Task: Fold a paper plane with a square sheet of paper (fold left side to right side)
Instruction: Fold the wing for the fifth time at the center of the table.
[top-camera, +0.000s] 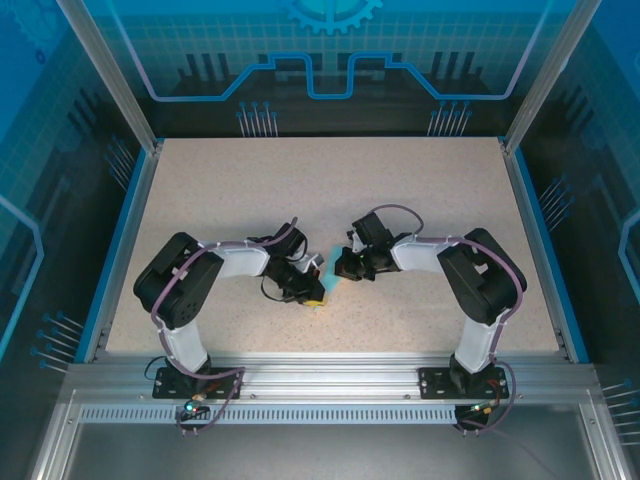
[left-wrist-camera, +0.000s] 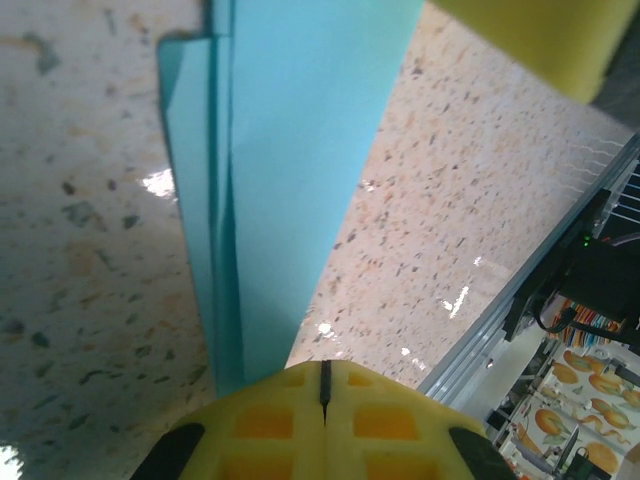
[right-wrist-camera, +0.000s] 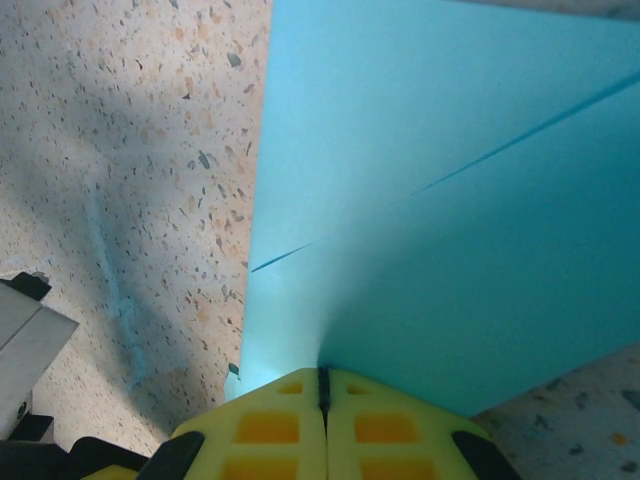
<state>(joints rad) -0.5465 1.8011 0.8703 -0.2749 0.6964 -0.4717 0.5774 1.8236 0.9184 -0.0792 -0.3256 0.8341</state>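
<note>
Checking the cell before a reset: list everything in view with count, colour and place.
paper: one, light blue, folded with creases, mid-table between the two arms
table: one, speckled beige, inside the enclosure
rail: one, silver, along the table's near edge
wall panels: several, blue, printed, around the table
left end effector: one, yellow pads, shut on the paper
right end effector: one, yellow pads, shut on the paper
</note>
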